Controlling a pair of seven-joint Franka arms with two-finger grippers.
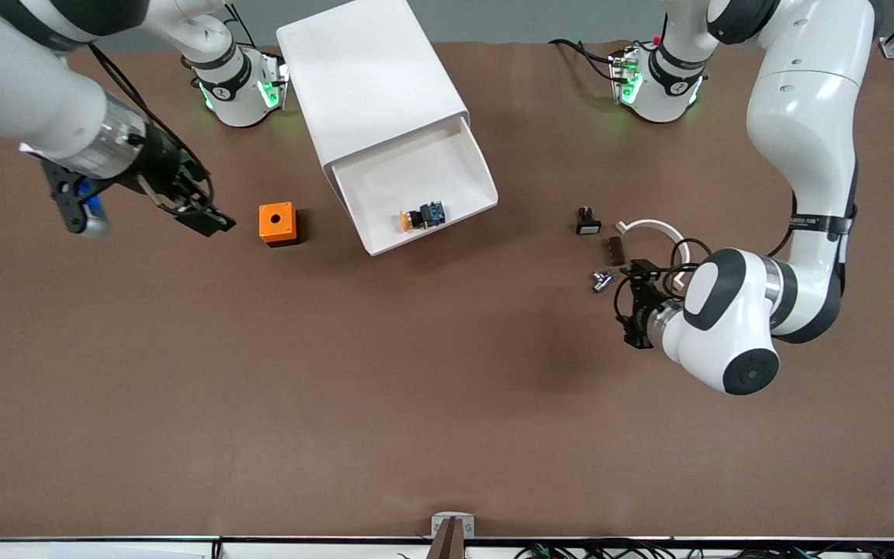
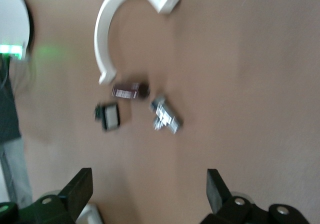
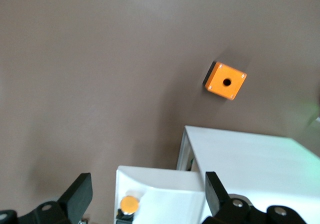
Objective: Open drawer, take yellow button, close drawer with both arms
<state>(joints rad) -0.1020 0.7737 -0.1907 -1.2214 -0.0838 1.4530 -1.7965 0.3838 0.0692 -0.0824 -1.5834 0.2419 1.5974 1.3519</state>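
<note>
Brown table (image 1: 416, 388) holds white cabinet (image 1: 369, 85); left claw (image 1: 625, 310) and right claw (image 1: 202, 213) gape apart.

Glossy arms (image 1: 800, 132), matt table (image 1: 338, 388)

An orange cube (image 1: 277, 223), white curved piece (image 1: 653, 227) and three small parts (image 1: 602, 248) on the table

You're looking at a robotics lab: two arms (image 1: 796, 155) bolted to a brown-covered counter (image 1: 338, 404), cables (image 1: 571, 553) along its edge, small parts (image 1: 606, 248) laid out.
</note>
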